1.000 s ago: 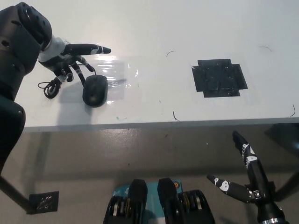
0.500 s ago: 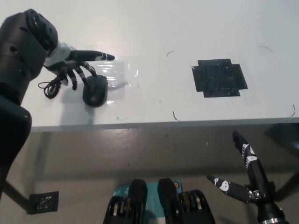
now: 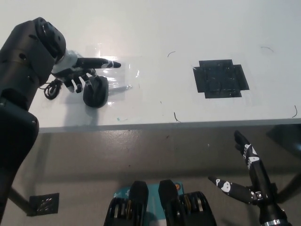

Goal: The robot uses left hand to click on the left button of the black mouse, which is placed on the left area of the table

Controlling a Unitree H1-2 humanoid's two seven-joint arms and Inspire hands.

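Black mouse [image 3: 96,91] lies near the table's [image 3: 155,28] left front edge, its coiled cable [image 3: 51,89] beside it. Left hand [image 3: 83,71] hovers over its far end, fingers spread and holding nothing. Right hand [image 3: 244,174] hangs below the table's front edge, fingers apart.

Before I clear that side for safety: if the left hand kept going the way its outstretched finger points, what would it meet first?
Probably nothing: the left hand points right over bare table, clear of the black mouse.

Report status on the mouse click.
Left hand open, fingers spread over the mouse. Right hand open, low, below the table edge. Nothing blocking.
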